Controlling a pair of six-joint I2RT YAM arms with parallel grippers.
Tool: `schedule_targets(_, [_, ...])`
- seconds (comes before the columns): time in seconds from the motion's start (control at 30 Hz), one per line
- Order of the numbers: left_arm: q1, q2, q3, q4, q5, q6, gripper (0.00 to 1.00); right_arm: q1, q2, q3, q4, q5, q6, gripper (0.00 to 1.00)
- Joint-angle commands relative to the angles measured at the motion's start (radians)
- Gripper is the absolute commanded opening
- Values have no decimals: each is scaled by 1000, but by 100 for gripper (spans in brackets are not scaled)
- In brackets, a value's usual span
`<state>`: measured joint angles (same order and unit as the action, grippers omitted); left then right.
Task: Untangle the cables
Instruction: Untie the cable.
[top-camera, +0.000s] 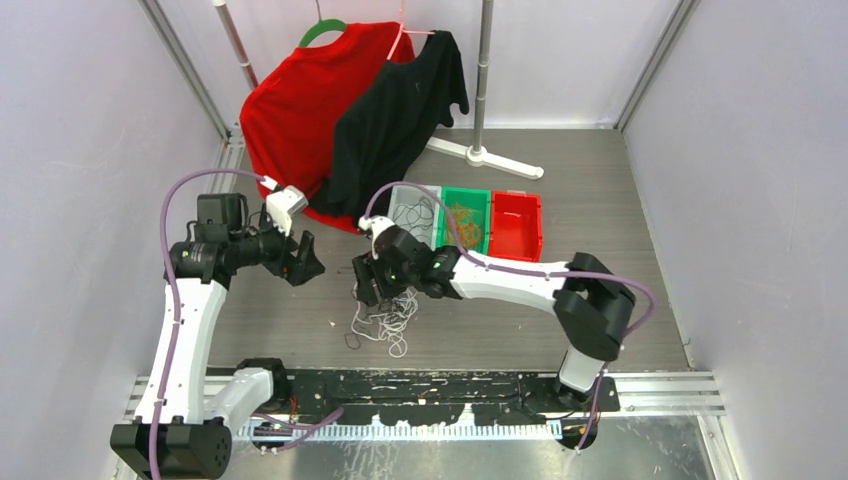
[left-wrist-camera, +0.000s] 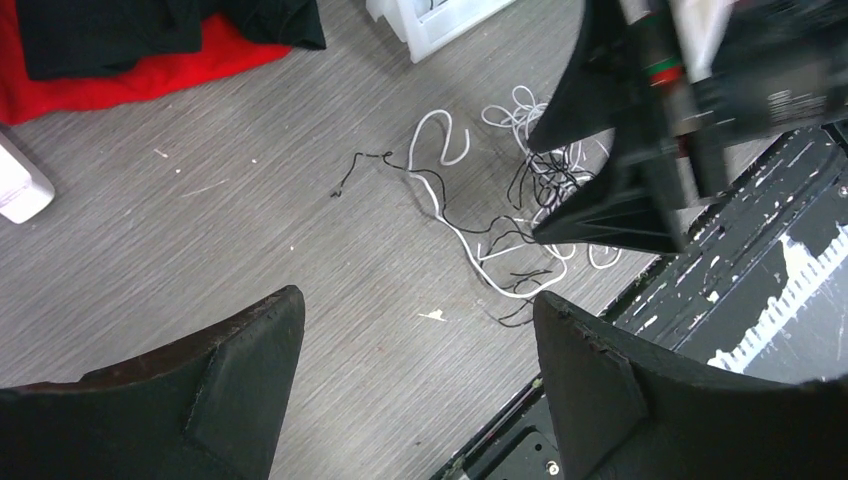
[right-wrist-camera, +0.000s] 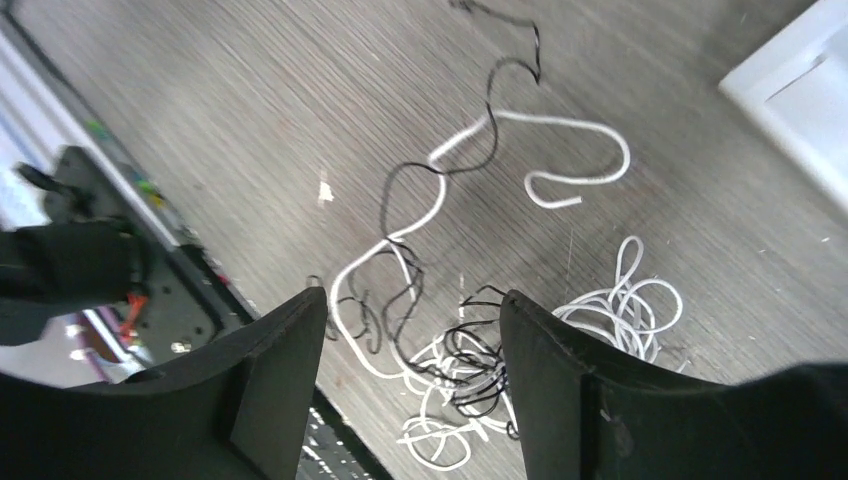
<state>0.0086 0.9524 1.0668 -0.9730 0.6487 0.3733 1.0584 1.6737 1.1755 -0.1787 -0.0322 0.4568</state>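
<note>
The cables (right-wrist-camera: 470, 362) lie on the table (top-camera: 290, 325) in one heap, white and black cords wound through each other, with a few loose runs trailing away from it. The right gripper (right-wrist-camera: 410, 305) hangs just above the heap, its jaws wide apart and empty. The left gripper (left-wrist-camera: 417, 300) waits to the side, spread wider, holding nothing.

We judge the main risk to be a blind pinch. Closing on the dense middle would catch both colours at once, and a pull from there would tighten the knot or drag the whole heap. The arms also stand near enough to knock together.

Our right wrist view shows the black cord twisting round the white one. The left wrist view shows the right gripper over the heap. Only the top view shows the green bin (top-camera: 466, 192) with orange cords (top-camera: 465, 222).
</note>
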Motion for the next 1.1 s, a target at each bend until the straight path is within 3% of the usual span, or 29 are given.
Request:
schedule_targets(0.0, [3,-1,51,-32,24,0,84,9,70,4,8,-39,17,68])
schedule_targets(0.57, [4,-10,30,-20,20,4,84,15,232,97,43,-139,35,41])
schedule_targets(0.63, [4,-15,22,-19,17,7,85,16,223,104,39,-129,34,32])
schedule_targets(0.73, [4,-15,16,-19,14,11,84,16,209,113,36,-124,38,10])
schedule_targets(0.83, [4,-18,14,-20,17,17,84,17,179,116,35,-121,48,1])
schedule_targets(1.07, [5,-26,12,-29,38,49,85,17,38,97,11,-84,49,1])
